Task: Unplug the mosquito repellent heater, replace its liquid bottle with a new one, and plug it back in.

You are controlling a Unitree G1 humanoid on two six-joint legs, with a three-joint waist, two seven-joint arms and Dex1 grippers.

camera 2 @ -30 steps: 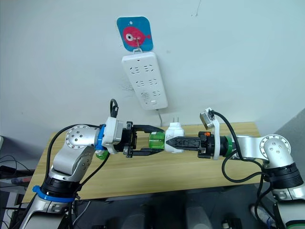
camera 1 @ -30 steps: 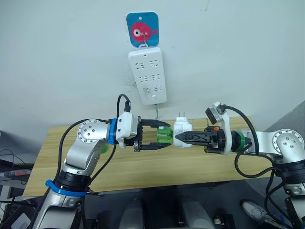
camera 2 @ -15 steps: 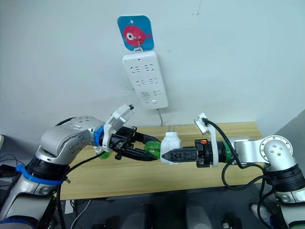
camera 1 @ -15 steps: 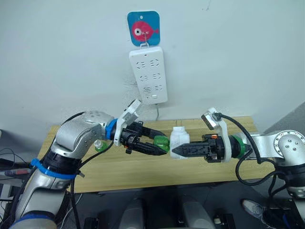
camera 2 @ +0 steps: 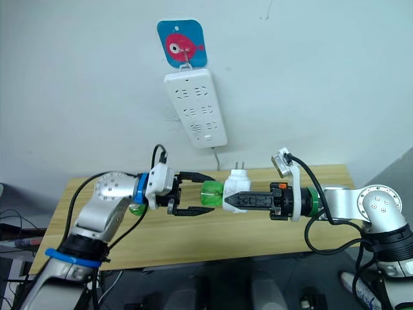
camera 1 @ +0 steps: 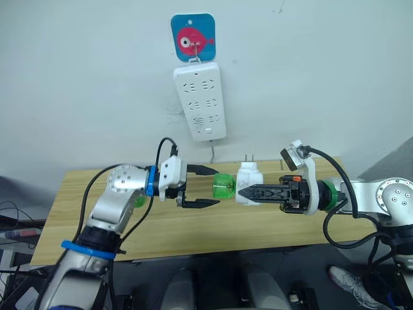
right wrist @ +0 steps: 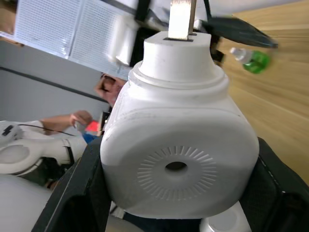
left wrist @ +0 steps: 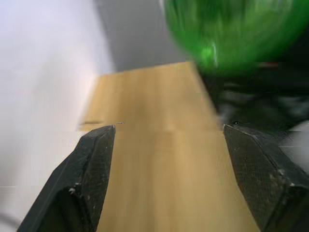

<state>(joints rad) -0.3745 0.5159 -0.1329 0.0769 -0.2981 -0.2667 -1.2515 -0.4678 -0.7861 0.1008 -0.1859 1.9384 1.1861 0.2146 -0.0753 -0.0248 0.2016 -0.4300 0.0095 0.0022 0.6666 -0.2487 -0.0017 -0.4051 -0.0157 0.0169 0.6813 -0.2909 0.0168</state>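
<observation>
The mosquito repellent heater is a rounded white unit held in the air over the table, its plug prongs pointing up. My right gripper is shut on its body, and the right wrist view looks onto its round vent face. A green liquid bottle sticks out of the heater toward my left arm. My left gripper is open, its fingertips just short of that bottle on either side and not touching it. The bottle appears beyond the open fingers as a green shape.
A second green bottle stands on the wooden table behind my left arm. A long white power strip hangs on the wall from a blue fish hook. A person's hand shows in the background.
My left gripper has let go of the green bottle, rolled back level and opened. The bottle has stayed on the heater, which my right gripper still holds prongs-up.
</observation>
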